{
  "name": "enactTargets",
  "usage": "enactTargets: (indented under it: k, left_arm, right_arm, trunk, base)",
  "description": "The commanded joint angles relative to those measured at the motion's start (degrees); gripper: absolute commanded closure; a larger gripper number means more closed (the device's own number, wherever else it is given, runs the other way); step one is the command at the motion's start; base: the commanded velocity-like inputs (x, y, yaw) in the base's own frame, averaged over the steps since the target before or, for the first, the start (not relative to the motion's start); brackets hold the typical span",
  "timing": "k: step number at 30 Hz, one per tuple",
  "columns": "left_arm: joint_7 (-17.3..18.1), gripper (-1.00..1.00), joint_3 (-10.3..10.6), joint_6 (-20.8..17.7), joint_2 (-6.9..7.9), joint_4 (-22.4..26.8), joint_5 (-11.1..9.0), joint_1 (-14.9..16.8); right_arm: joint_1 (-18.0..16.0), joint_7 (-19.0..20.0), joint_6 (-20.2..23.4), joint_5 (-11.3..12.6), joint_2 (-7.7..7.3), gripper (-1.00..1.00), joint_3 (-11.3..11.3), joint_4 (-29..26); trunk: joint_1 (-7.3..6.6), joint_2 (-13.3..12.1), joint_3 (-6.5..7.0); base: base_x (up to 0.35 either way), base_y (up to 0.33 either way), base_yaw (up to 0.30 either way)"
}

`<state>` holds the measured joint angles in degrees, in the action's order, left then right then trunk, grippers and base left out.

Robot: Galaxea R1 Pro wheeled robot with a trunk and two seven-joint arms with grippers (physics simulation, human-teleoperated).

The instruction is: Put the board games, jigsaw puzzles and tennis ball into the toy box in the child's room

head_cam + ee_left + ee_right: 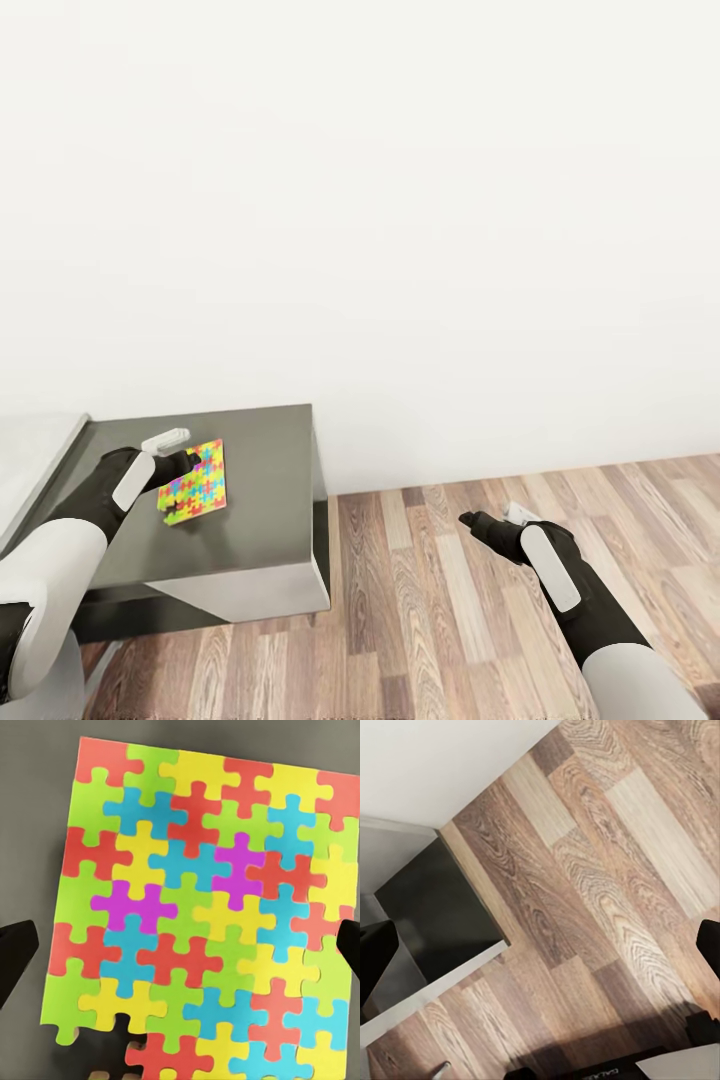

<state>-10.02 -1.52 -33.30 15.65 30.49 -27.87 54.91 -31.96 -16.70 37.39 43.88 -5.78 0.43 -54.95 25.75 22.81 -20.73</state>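
One jigsaw puzzle, a thin square panel of yellow, green, red, blue and pink interlocking pieces, lies flat on a dark grey top. My left gripper hovers over the puzzle's far left corner. In the left wrist view the puzzle spreads beneath the left gripper, whose dark fingers stand wide apart, open and empty. My right gripper hangs above the wood-plank floor, also open with nothing in it. The right wrist view shows the right gripper over bare planks.
The dark grey piece of furniture has a white front face and stands against the white wall. A pale grey surface adjoins it at the far left. Wood floor extends to the right.
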Motion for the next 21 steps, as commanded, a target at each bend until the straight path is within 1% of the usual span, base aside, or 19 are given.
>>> enactTargets:
  k: [1, 21]
  left_arm:
    - [-0.43, -1.00, -0.06, -0.28, 0.00, 0.10, -0.61, 0.03]
    - [-0.44, -1.00, -0.06, -0.28, 0.00, 0.11, -0.61, 0.03]
  right_arm:
    - [-0.03, -0.52, 0.14, 0.60, -0.02, -1.00, 0.04, -0.09]
    - [-0.03, -0.52, 0.06, 0.60, -0.02, -1.00, 0.10, -0.07]
  trunk:
    - [0.03, 0.11, -0.20]
    - [0.03, 0.11, -2.06]
  base:
    - [0.000, 0.000, 0.000]
    - [0.000, 0.000, 0.000]
